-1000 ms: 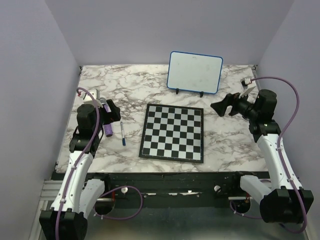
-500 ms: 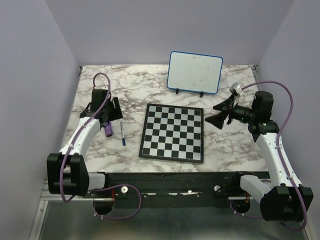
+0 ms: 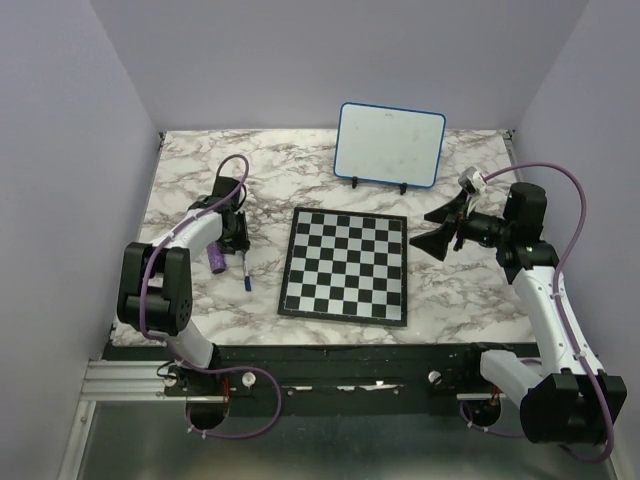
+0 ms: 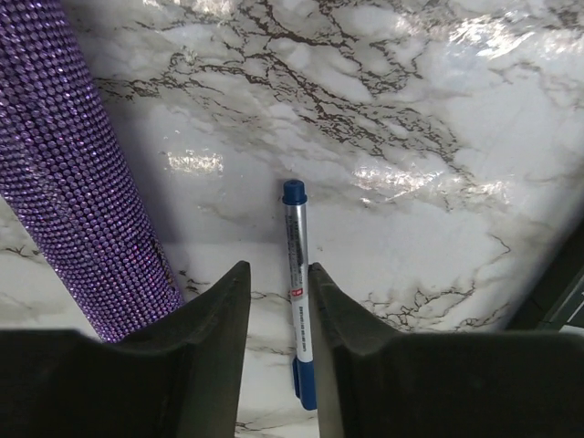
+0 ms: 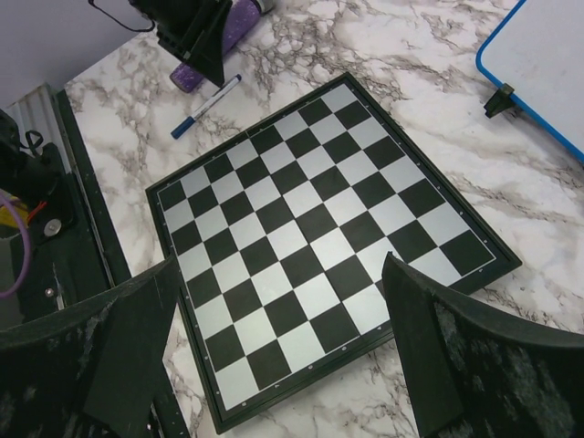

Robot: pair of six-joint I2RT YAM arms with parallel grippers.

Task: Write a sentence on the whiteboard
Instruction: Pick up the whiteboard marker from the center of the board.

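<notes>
The whiteboard (image 3: 390,143) stands upright on black feet at the back of the table, and its blue-rimmed corner shows in the right wrist view (image 5: 547,64). No sentence is in view; its face shows only faint smudges. A blue-capped marker (image 3: 245,268) lies flat on the marble left of the chessboard. My left gripper (image 3: 236,245) is down over the marker (image 4: 297,283). Its jaws (image 4: 278,269) are narrow around the barrel, the right finger against it and the left finger a small gap away. My right gripper (image 3: 432,227) hovers wide open just beyond the chessboard's right edge.
A black-and-white chessboard (image 3: 345,265) lies flat at the table's middle. A purple glittery cylinder (image 3: 217,260) lies just left of the marker, close beside my left finger (image 4: 219,319). Grey walls enclose the table on three sides.
My left arm has stretched forward and come down over the marker, and its jaws have narrowed around it. My right gripper shifted sideways early on, then held still.
</notes>
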